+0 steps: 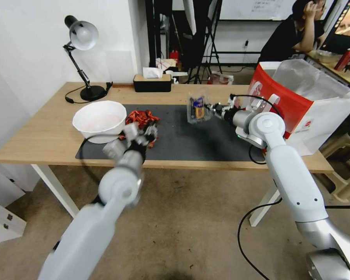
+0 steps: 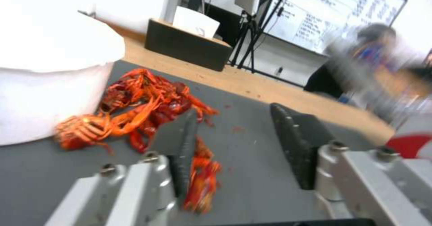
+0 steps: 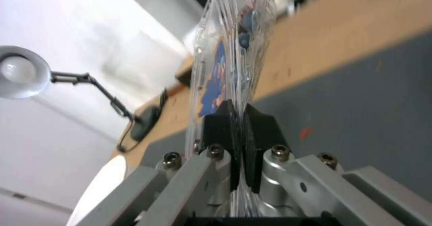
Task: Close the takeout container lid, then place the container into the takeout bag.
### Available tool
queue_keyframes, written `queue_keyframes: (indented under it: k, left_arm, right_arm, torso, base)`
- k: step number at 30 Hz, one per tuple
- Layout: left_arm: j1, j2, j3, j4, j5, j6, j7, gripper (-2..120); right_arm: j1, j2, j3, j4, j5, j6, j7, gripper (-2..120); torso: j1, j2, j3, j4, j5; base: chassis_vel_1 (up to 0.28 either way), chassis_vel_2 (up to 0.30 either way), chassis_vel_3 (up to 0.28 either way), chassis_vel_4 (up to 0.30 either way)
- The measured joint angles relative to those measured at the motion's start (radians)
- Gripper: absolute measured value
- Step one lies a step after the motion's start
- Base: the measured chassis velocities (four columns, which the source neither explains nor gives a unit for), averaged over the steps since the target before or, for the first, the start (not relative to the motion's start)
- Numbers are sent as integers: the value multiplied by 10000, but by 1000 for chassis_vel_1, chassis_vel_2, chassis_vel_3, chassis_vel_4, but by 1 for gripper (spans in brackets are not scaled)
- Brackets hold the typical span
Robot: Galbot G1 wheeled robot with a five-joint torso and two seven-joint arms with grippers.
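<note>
Right gripper has the takeout container pinched by one edge, its two dark pads pressed nearly together on the thin clear plastic. The box hangs clear above the dark mat, held on edge, just left of the takeout bag.

Risks as we judge them:
- The grip is on a thin rim only. A quick swing toward the bag could let the slick plastic slip out and drop onto the mat.
- We cannot tell whether the lid is snapped fast. If it is only held closed by the pinch, it may spring open on release and spill berries.
- The bag's mouth stands higher than the box. A low approach would hit the red wall and tip or shove the bag off the table edge.

Contents:
- Box: dark blueberries behind a blue-printed label.
- White bowl: looks empty from the head view.
- Red crayfish lie loose on the mat beside the bowl, not in anything.
- Bag: silvery lining, inside not visible to us.

Left gripper is moving fast, well above the mat by the crayfish, fingers about half open, holding nothing.
</note>
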Motion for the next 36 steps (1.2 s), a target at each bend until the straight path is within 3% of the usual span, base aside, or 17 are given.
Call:
queue_keyframes:
  k: [2, 8, 10, 12, 14, 21, 25, 31, 36]
  left_arm:
    - [348, 45, -26, -42, 605, -155, 246, 57]
    - [1479, 74, -618, -200, 1527, -693, 415, 72]
    - [2648, -35, -1341, -200, 2570, -1517, 844, 93]
    - [2852, -89, -1481, -167, 2827, -1717, 949, 97]
    - [3175, -201, -1668, -100, 3265, -2044, 1144, 99]
    - [3641, -347, -1933, 104, 3498, -2742, 1613, 100]
    - [3937, -465, -1963, 172, 3680, -3055, 1894, 100]
    - [4136, -639, -1818, 172, 3884, -3128, 1956, 100]
    - [4230, -703, -1715, 174, 4023, -3134, 1943, 100]
  right_arm:
    - [-240, -394, 293, 591, -409, 586, -63, 0]
    - [-159, -754, 419, 1170, -1339, 1604, -96, 0]
    - [211, -1394, 779, 1756, -2325, 2213, 327, 0]
    - [302, -1629, 882, 1848, -2698, 2266, 500, 0]
    - [364, -2298, 1177, 1932, -4149, 2250, 733, 0]
    - [-361, -3450, 2171, 2146, -6630, 1816, 553, 0]
    - [-1311, -3769, 2752, 2377, -6992, 1595, 516, 0]
    - [-2624, -3632, 3211, 2791, -6622, 1412, 584, 0]
    - [-3319, -3012, 3296, 2905, -5009, 1553, 795, 17]
  torso:
    - [0, 1, -1, -32, -2]
    - [0, 0, 0, -11, 7]
    - [0, 1, 0, -5, 0]
    - [0, 1, 0, -7, 4]
    - [1, 1, 0, -16, 2]
    - [1, 1, 0, -18, 3]
    - [1, 1, 0, -12, 2]
    - [1, 1, 1, -15, 2]
    - [2, 1, 1, -10, 3]
  base:
    - [0, 0, 0, 0]
    - [0, 0, 0, 0]
    - [0, 0, 0, 0]
    - [0, 0, 0, 0]
    - [0, 0, 0, 0]
    - [0, 0, 0, 0]
    - [0, 0, 0, 0]
    - [0, 0, 0, 0]
    - [0, 0, 0, 0]
